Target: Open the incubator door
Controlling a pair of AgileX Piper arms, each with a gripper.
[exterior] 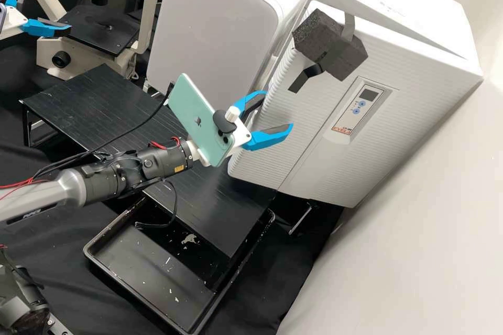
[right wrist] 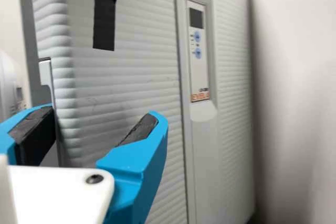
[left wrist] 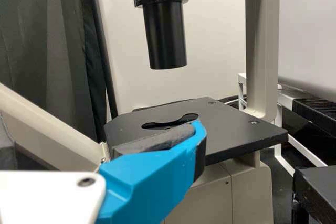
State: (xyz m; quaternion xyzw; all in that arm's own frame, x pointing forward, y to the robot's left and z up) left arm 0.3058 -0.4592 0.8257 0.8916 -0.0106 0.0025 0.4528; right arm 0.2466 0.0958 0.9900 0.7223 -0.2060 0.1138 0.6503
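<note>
At the incubator door (exterior: pixel 309 136), right claw (exterior: pixel 278 109) wide open and empty, contact uncertain.

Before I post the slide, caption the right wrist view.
Open right gripper at the ribbed edge of the incubator door, dark-screened control panel beyond.

Pale wall (exterior: pixel 445 193), dark grey curtain (left wrist: pixel 42 40), black cloth (exterior: pixel 275 267), low black table (exterior: pixel 78 99)

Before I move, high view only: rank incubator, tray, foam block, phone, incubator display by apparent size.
1. incubator
2. tray
3. foam block and phone: too alike to rank
4. incubator display
</note>
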